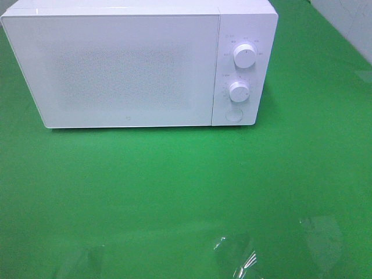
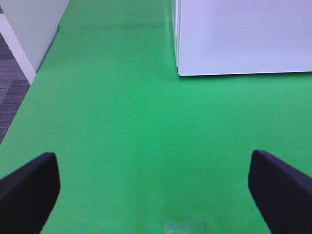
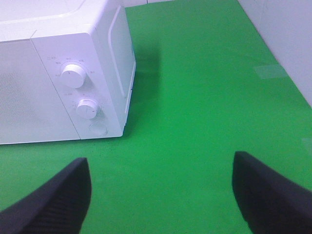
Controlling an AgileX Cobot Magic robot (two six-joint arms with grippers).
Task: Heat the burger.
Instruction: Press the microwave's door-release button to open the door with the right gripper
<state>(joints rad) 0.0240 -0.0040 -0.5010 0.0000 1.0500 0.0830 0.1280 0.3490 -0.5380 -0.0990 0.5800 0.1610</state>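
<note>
A white microwave (image 1: 133, 64) stands at the back of the green table with its door shut; two knobs (image 1: 244, 56) and a round button sit on its right panel. It also shows in the left wrist view (image 2: 243, 34) and the right wrist view (image 3: 58, 73). The burger and its pink plate are out of view. My left gripper (image 2: 156, 195) is open and empty, hovering over the green mat in front of the microwave's left corner. My right gripper (image 3: 161, 195) is open and empty, over the mat in front of the microwave's right side. Neither gripper shows in the exterior high view.
The green mat (image 1: 186, 192) covers the table. Clear tape patches (image 1: 238, 258) lie near the front edge. The table's left edge and a white panel (image 2: 29, 29) show in the left wrist view. A white wall (image 3: 287, 34) borders the right side.
</note>
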